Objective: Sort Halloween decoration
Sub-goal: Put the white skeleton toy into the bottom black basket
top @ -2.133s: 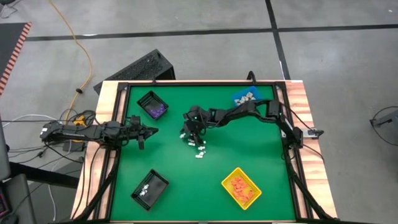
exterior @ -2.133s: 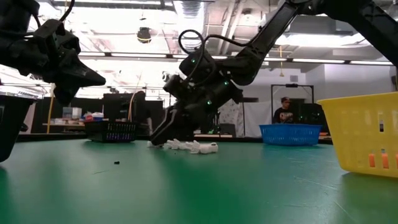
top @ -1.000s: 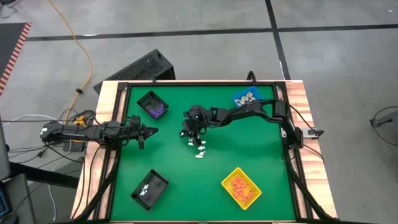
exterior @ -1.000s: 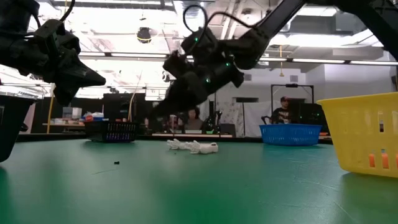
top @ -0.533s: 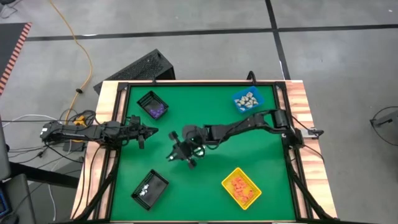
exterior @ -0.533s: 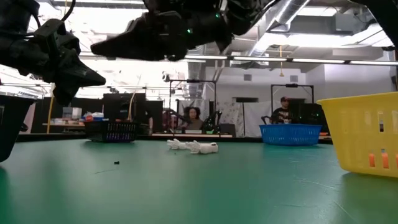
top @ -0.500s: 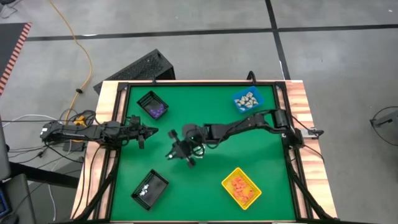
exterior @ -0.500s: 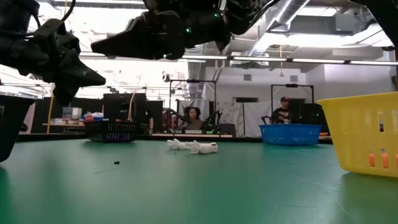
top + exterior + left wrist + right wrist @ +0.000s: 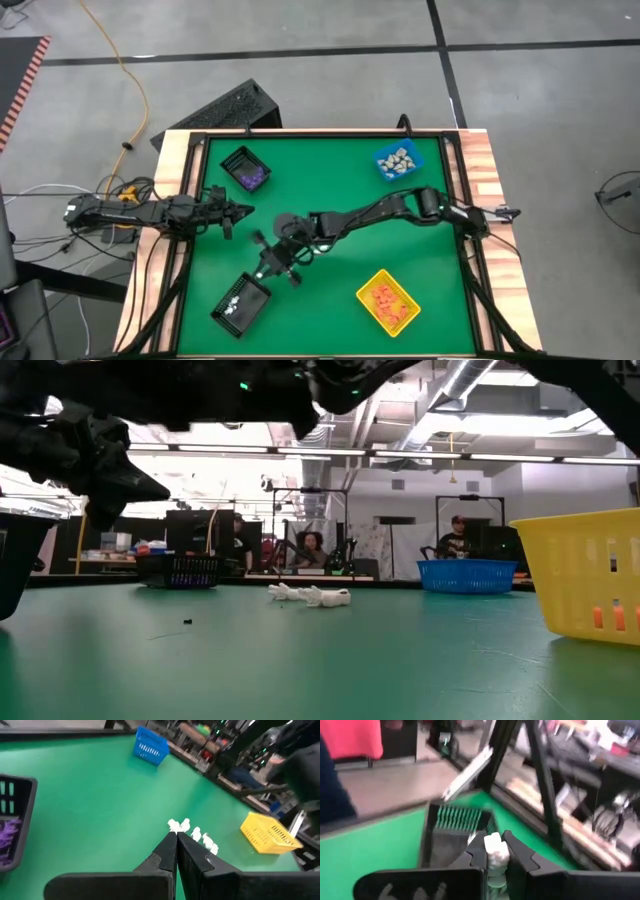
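Right gripper (image 9: 496, 851) pinching a white decoration piece (image 9: 495, 851), black bin (image 9: 451, 827) just ahead, green table (image 9: 370, 845)

The worktop (image 9: 340, 170) is covered in matt green cloth-like felt, edged with pale wood grain strips and a dark frame. Slatted plastic bins sit near its corners: yellow (image 9: 388, 302), blue (image 9: 398, 161), and black (image 9: 241, 303). The arms look matt black.

You have a green table (image 9: 400, 235) carrying two black bins (image 9: 245, 168), a blue bin (image 9: 398, 161), a yellow bin (image 9: 388, 301) and loose white decorations (image 9: 312, 596)
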Motion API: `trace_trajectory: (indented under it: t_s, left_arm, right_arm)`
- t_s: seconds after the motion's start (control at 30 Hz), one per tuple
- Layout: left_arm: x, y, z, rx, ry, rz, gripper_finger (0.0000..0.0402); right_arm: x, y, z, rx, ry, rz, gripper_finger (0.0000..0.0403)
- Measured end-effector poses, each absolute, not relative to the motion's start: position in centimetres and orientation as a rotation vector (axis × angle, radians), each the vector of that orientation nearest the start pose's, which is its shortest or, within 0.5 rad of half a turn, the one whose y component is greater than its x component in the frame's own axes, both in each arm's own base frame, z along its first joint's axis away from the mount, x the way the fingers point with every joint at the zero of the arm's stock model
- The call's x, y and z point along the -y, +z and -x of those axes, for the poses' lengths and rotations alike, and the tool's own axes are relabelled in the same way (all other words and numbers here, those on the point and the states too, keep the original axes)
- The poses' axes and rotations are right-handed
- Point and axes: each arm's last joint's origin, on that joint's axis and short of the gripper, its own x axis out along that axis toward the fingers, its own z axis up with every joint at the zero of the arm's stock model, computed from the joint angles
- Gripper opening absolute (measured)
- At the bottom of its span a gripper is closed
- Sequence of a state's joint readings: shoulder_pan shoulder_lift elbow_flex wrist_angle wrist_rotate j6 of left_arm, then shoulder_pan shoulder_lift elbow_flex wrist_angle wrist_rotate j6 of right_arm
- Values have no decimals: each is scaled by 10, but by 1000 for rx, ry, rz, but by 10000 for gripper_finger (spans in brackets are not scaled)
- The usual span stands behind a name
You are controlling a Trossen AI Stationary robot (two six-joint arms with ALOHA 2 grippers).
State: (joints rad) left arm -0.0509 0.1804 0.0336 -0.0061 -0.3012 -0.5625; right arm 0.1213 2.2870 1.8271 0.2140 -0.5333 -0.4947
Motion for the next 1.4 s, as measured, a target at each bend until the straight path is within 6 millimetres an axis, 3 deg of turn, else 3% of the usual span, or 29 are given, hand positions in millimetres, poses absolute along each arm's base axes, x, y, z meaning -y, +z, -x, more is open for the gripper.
trace_trajectory:
  t_s: [0.4,0.73,0.9,1.13,1.27,1.4]
  left_arm:
    - [-3,159,-107,-90,295,528,0]
    - [-3,159,-107,-85,296,547,0]
    - [-3,159,-107,-84,296,555,0]
    - [-3,159,-107,-83,296,558,0]
    - [-3,159,-107,-77,298,598,0]
    - [-3,159,-107,-76,298,607,0]
  right_arm:
    - [-97,212,-560,-69,860,257,56]
    - [-108,208,-561,-71,883,234,59]
    - [-112,205,-560,-119,880,195,99]
    - [-110,202,-560,-166,843,174,190]
    - [-105,206,-559,-228,791,117,216]
    - [-70,242,-548,-309,711,87,213]
